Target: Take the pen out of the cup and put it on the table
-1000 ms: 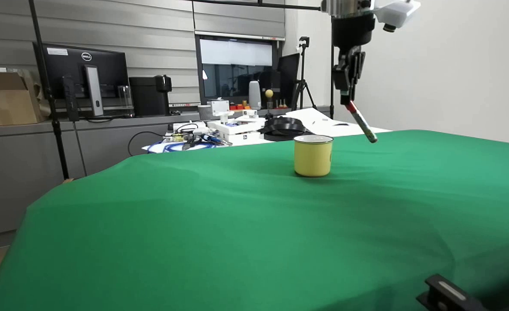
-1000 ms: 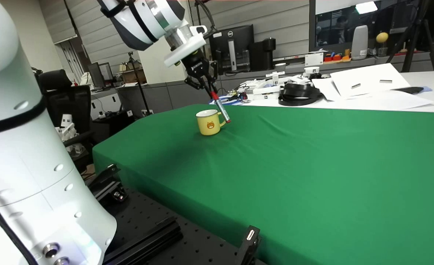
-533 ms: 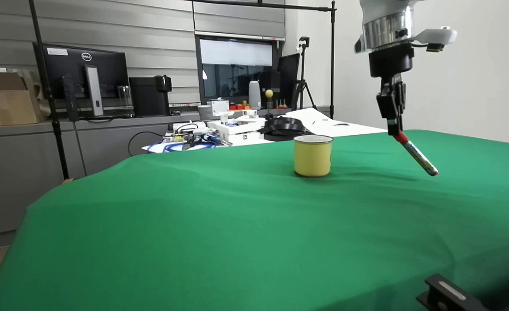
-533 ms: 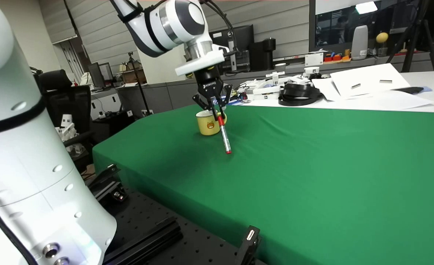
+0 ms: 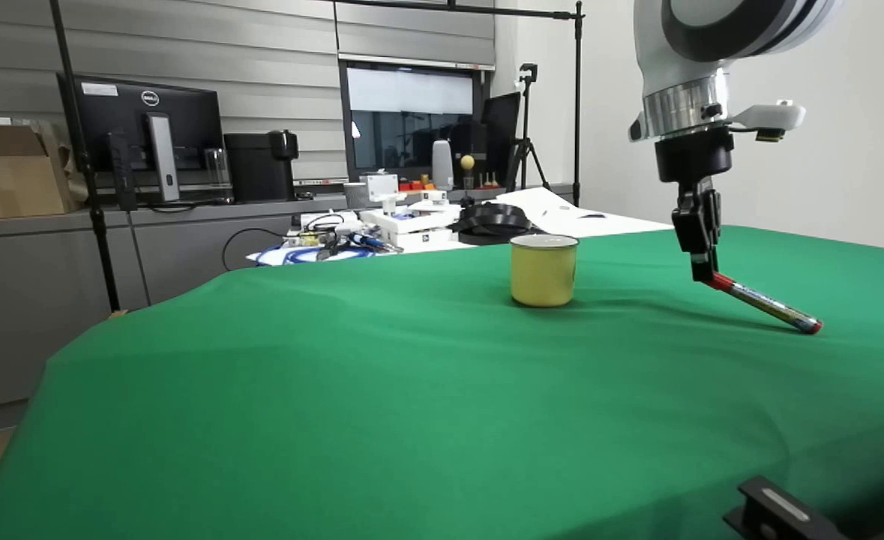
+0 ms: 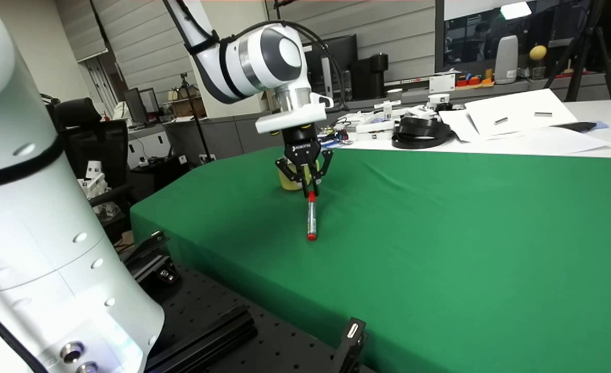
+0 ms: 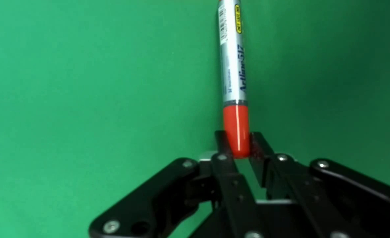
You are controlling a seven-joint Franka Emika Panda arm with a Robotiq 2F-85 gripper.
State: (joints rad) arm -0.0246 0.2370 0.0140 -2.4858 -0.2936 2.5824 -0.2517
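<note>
Pen (image 7: 233, 72), silver with dark lettering and red ends, slants down from your fingers (image 7: 222, 142), which pinch one end; whether it touches the table (image 5: 337, 390) I can't tell. The cup (image 5: 543, 271) stands upright, apart from them.

The surface (image 5: 382, 405) is covered with a green cloth (image 6: 466, 243). The cloth shows shallow creases and hangs down over the edge. A yellow mug (image 5: 543, 271) stands upright on the cloth, with its rim facing up and its base seated flat. In an exterior view, the mug (image 6: 286, 183) is partly hidden.
</note>
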